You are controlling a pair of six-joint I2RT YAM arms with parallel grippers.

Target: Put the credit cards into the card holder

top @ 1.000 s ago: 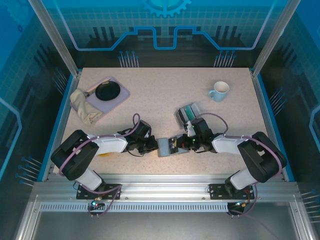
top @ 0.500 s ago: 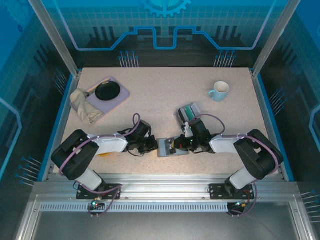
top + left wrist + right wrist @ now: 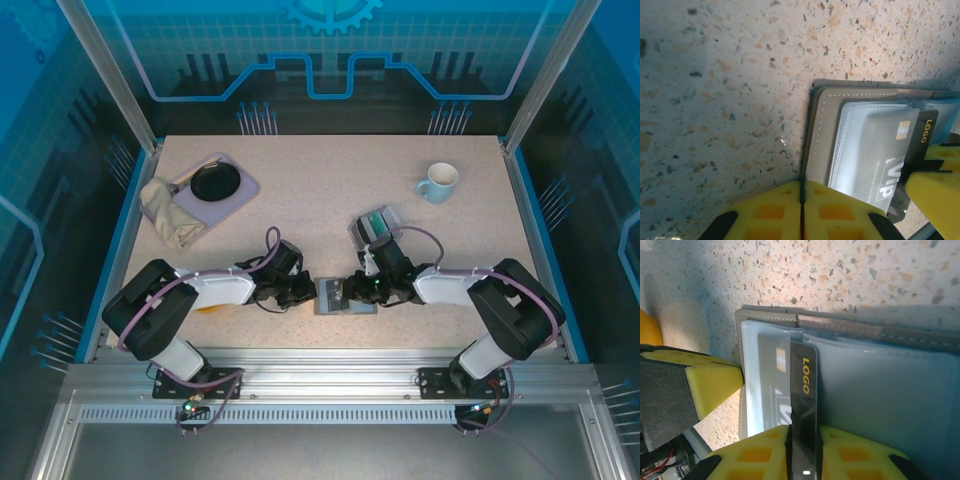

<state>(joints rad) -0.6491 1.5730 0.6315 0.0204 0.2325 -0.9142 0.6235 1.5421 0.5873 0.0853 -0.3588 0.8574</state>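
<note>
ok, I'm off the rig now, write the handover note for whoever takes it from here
Left gripper: shut on the card holder at its edge, holder lying open.
Right gripper: jaws slightly parted around the dark card at its outer end.
Done: dark card partly in a clear pocket, LOGO end sticking out.
Left: seat that card, then fetch the teal cards from the clear box beyond the holder.
</note>
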